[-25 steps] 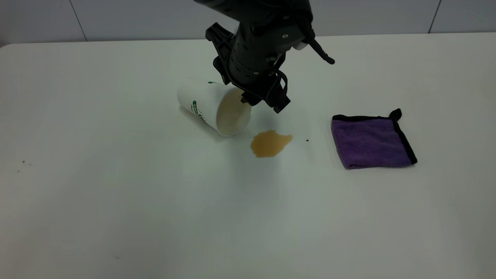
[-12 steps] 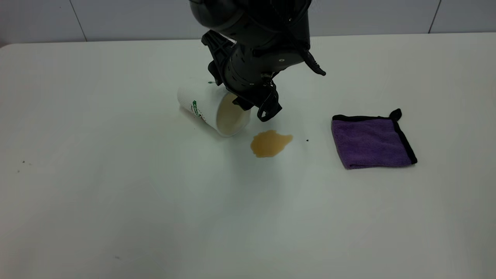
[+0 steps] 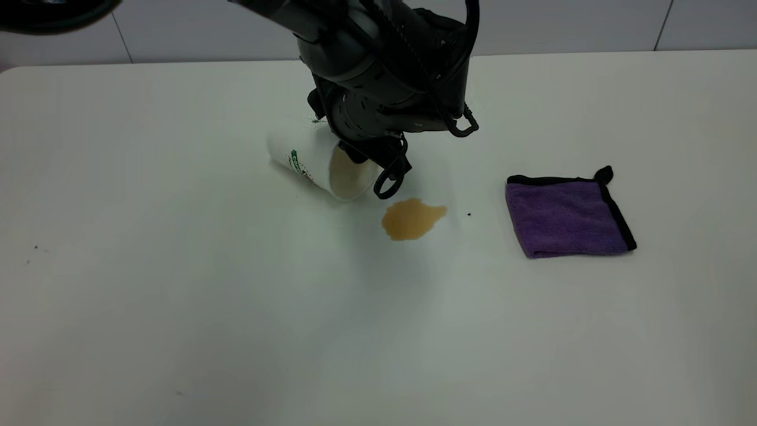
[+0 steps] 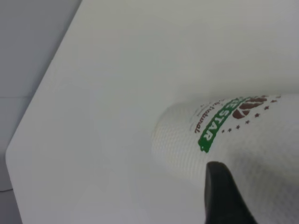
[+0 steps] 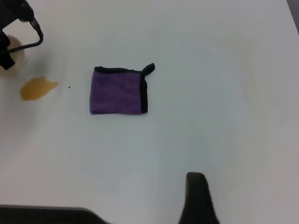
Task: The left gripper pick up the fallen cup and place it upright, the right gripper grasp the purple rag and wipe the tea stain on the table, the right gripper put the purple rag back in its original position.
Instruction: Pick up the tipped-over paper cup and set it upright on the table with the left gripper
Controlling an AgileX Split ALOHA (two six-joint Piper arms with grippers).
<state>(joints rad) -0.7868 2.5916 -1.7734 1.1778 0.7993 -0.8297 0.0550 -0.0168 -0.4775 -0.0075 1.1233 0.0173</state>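
Observation:
A white paper cup (image 3: 307, 163) with green print lies on its side, mouth toward the tea stain (image 3: 411, 218), a brown puddle just right of it. My left gripper (image 3: 371, 170) is open and down at the cup's rim, one finger (image 4: 223, 196) lying over the cup's wall (image 4: 243, 140). The far side of the cup is hidden behind the arm. The purple rag (image 3: 565, 216) with black edging lies flat and folded at the right; it also shows in the right wrist view (image 5: 117, 92). My right gripper (image 5: 196, 198) hangs high above the table, well away from the rag.
The white table (image 3: 177, 307) runs back to a grey wall. The left arm's black body (image 3: 390, 77) looms over the cup. A small dark speck (image 3: 469, 214) lies between the stain and the rag.
My left gripper has come down and moved left onto the cup's rim. The cup has shifted slightly left. The rag and the stain have not moved.

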